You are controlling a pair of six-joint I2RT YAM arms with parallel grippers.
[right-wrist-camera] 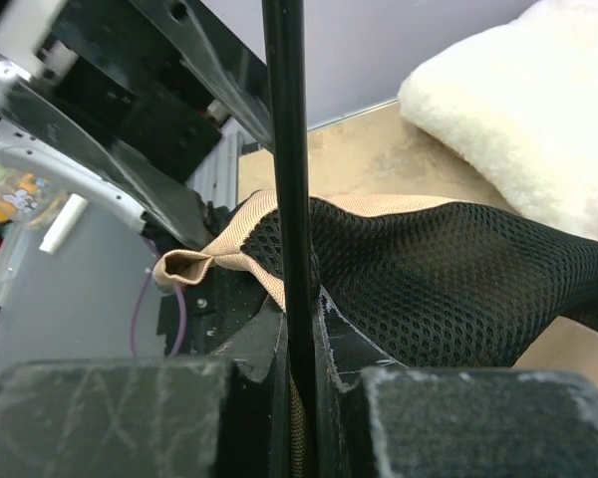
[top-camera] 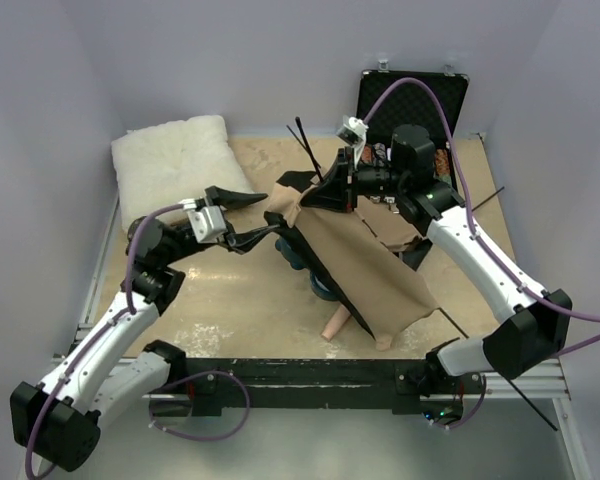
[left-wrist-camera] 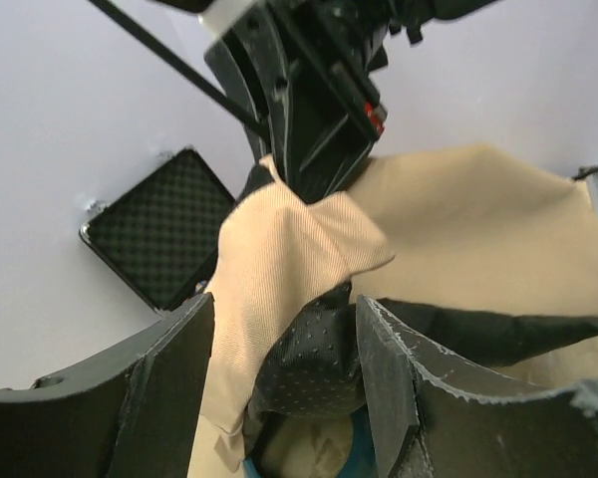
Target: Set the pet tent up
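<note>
ok so right gripper (right-wrist-camera: pixel 301 373) is clamped on a tent pole (right-wrist-camera: pixel 284 149), left gripper (left-wrist-camera: pixel 279 368) gaping around the pet tent (top-camera: pixel 365 265) fabric (white pillow (top-camera: pixel 175 160) far left, black case (top-camera: pixel 415 95) behind).

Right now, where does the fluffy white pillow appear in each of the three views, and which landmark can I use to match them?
Top external: the pillow lies in the upper left of the picture, left of the tent.
Left wrist: it is not in this picture.
Right wrist: the pillow fills the upper right corner, behind the black mesh.
Shared landmark: the pet tent; its tan fabric shows in all three views.
</note>
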